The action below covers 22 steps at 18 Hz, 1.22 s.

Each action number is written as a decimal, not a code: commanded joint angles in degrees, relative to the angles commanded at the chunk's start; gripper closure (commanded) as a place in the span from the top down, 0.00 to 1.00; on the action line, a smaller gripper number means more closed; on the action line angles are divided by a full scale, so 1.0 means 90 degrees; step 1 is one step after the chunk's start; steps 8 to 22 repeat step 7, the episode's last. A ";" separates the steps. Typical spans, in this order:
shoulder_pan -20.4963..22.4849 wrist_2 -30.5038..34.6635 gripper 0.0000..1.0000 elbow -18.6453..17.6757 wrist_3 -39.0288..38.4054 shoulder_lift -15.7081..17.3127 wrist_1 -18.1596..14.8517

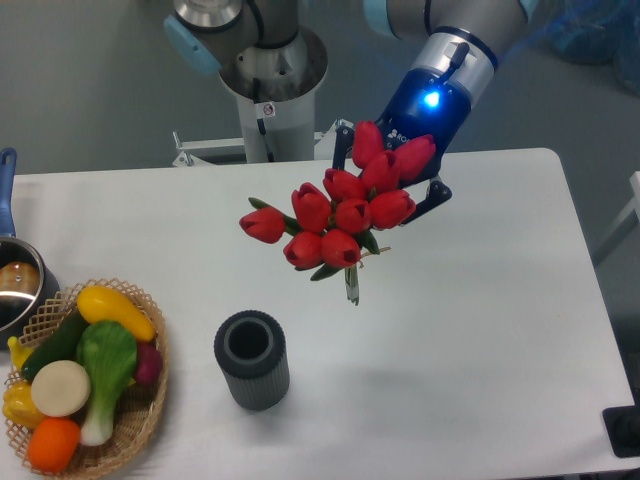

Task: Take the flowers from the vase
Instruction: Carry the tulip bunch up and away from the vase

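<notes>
The flowers (345,205), a bunch of red tulip buds with green leaves and short stems, hang in the air above the white table (480,330), up and to the right of the vase. The stem ends point down at about mid-table. My gripper (392,195) is shut on the flowers from behind, mostly hidden by the buds; one dark finger (430,205) shows at the right. The vase (251,359), dark grey and ribbed, stands upright and empty near the table's front, well clear of the stems.
A wicker basket (140,415) of toy vegetables and fruit sits at the front left. A steel pot (18,285) with a blue handle is at the left edge. The robot's base (270,70) stands behind the table's far edge.
</notes>
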 joint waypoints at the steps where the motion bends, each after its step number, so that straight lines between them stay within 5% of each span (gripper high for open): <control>1: 0.0000 0.0000 0.06 0.0000 0.0000 0.0000 0.0000; 22: 0.0010 -0.0010 0.06 0.0020 0.0000 0.0000 -0.0010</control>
